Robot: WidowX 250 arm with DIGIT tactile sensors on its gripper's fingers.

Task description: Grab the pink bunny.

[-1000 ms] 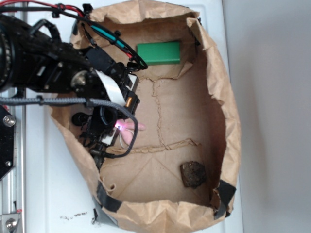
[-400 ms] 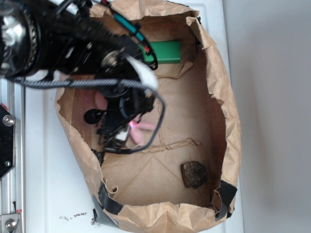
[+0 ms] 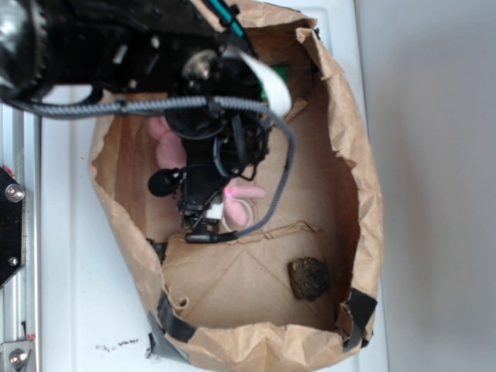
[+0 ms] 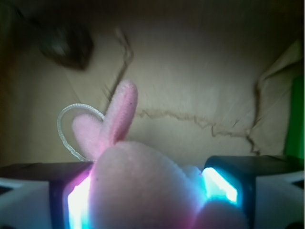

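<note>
While the arm blocks much of the overhead view, the pincer (image 4: 143,200) is closed on the pink bunny (image 4: 138,186), over the left-middle floor of the paper bag (image 3: 364,194). The plush bulges between the fingers (image 4: 221,183) — the soft, compressible body could squirm free on lifting. Rightward, the dark lump (image 3: 308,277) lies apart; the green block (image 4: 295,119) shows only at the frame edge.
</note>
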